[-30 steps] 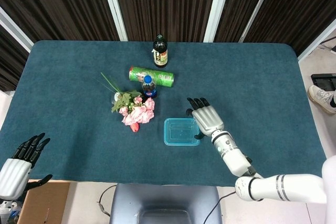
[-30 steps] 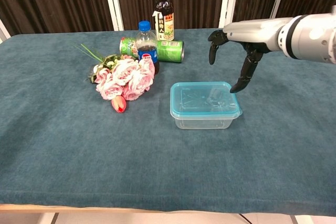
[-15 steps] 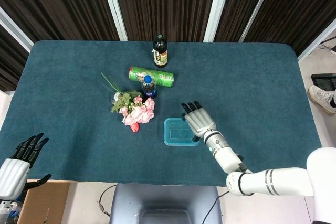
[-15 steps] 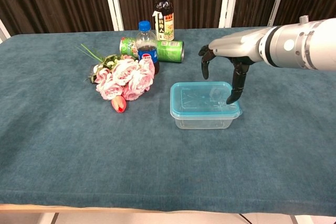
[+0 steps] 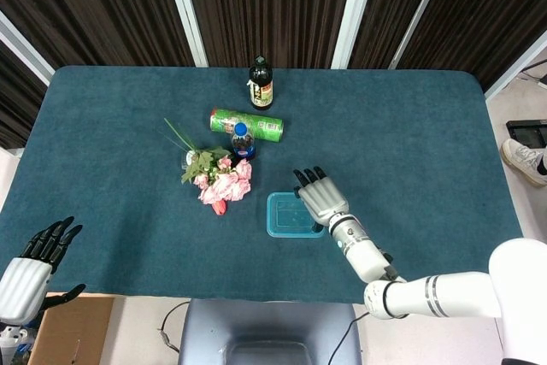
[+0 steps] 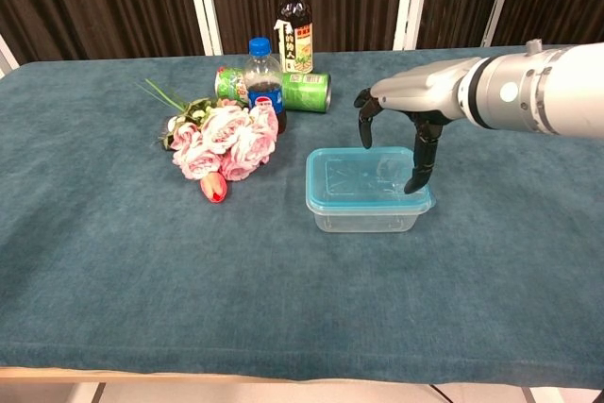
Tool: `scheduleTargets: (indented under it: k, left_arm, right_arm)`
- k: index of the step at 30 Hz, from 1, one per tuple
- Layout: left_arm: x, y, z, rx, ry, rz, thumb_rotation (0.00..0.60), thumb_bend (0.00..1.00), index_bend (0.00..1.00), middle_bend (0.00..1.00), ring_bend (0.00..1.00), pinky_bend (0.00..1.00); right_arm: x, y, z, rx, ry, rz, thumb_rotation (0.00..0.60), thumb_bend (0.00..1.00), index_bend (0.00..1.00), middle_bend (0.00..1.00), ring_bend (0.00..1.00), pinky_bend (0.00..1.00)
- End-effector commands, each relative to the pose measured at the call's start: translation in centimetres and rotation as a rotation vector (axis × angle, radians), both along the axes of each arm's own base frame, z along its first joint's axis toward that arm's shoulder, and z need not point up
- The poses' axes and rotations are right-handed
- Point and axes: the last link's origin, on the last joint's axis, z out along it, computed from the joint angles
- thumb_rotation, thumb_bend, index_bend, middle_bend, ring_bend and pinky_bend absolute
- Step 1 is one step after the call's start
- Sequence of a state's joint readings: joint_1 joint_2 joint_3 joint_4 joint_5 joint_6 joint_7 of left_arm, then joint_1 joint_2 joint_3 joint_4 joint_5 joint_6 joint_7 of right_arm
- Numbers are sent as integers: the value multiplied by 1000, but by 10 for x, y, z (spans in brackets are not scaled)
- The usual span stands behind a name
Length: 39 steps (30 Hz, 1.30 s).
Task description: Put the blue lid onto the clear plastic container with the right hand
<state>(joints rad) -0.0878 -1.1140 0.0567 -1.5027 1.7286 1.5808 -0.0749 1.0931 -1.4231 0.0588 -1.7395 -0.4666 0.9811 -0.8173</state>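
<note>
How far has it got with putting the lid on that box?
The blue lid already lies on the clear box. The right hand hangs over its right end, fingers pointing down, holding nothing. Likely left: pressing the lid shut, if it isn't already.

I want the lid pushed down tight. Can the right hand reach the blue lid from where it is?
Probably yes. The right hand hangs just above the blue lid, fingers pointing down at its right edge, with nothing between them.
</note>
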Motion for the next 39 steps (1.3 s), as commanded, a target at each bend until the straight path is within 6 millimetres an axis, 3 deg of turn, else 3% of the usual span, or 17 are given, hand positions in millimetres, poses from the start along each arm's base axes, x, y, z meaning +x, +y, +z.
scheduleTargets:
  k: [1, 39]
  left_arm:
    - [0, 0, 0, 3, 2, 1, 600, 450, 56, 0, 68, 162]
    - [0, -1, 1, 3, 0, -4, 600, 449, 56, 0, 68, 161]
  right_arm:
    - [1, 0, -2, 6, 7, 0, 600, 48, 446, 117, 0, 46]
    - [-1, -1, -6, 8, 32, -14, 600, 44, 458, 118, 0, 44]
